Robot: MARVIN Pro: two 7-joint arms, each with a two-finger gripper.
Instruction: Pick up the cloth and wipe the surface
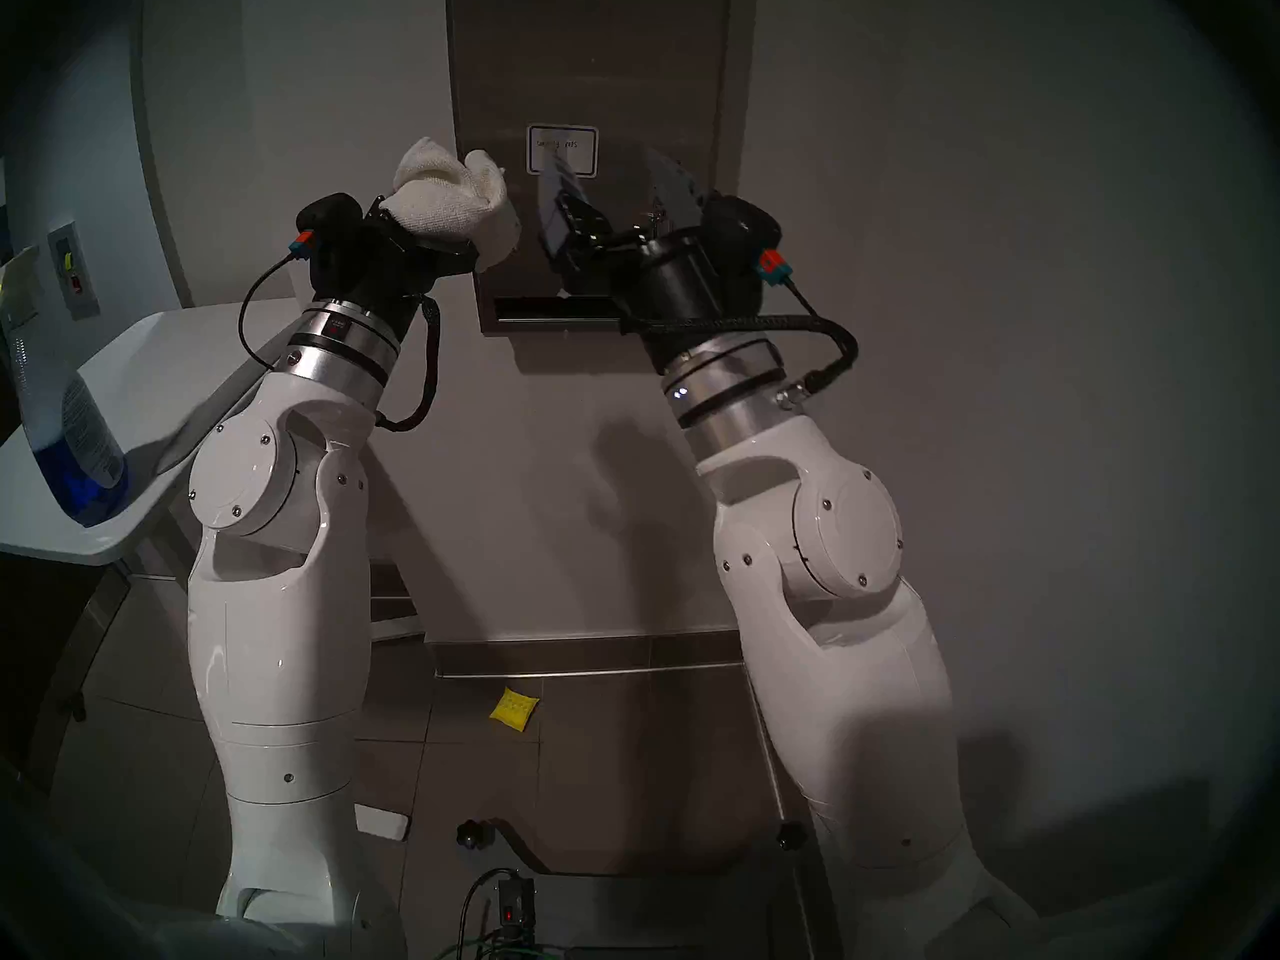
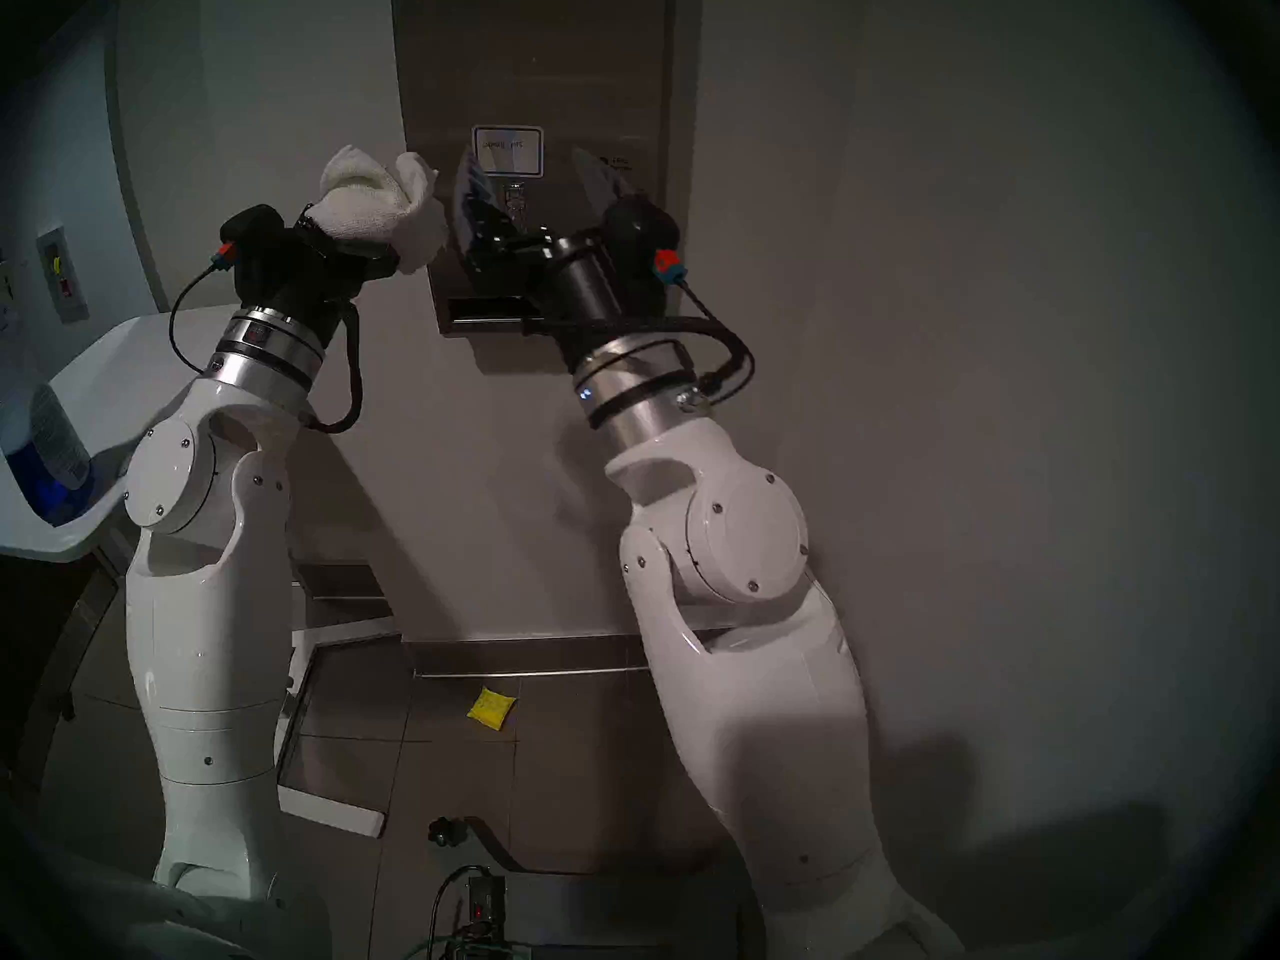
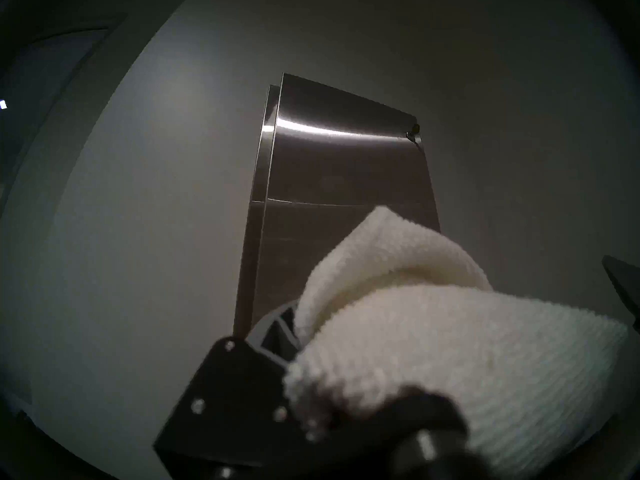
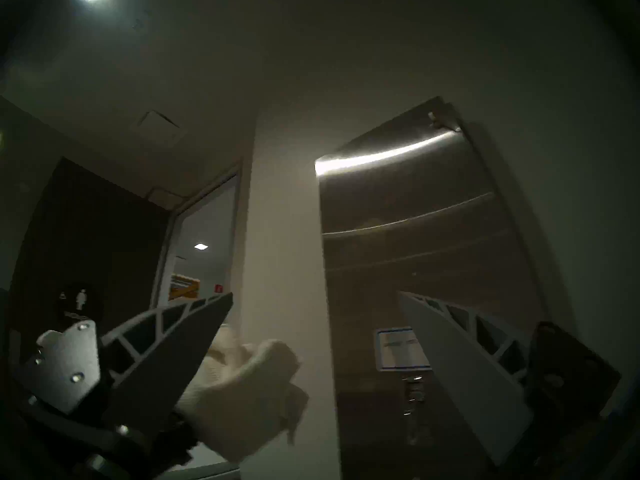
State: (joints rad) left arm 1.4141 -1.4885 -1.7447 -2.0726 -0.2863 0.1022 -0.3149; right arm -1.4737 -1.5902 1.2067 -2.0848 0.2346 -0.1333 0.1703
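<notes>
At the left edge of the steel dispenser front (image 1: 589,72), my left gripper (image 1: 443,207) is clenched on the off-white cloth (image 1: 454,193), which bunches over the fingers and hides them. The cloth's far fold overlaps that edge beside the blue-bordered label (image 1: 562,150); whether it presses the metal I cannot tell. My right gripper (image 1: 609,176) is raised before the same panel with its jaws spread wide and nothing between them, one finger (image 4: 166,347) toward the cloth, the other crossing the label. Below the label a chrome lever (image 4: 414,389) shows, and the dark slot (image 1: 554,309) sits at the panel's bottom edge. A yellow quilted pad (image 1: 514,709) lies on the tiled floor (image 1: 609,751).
</notes>
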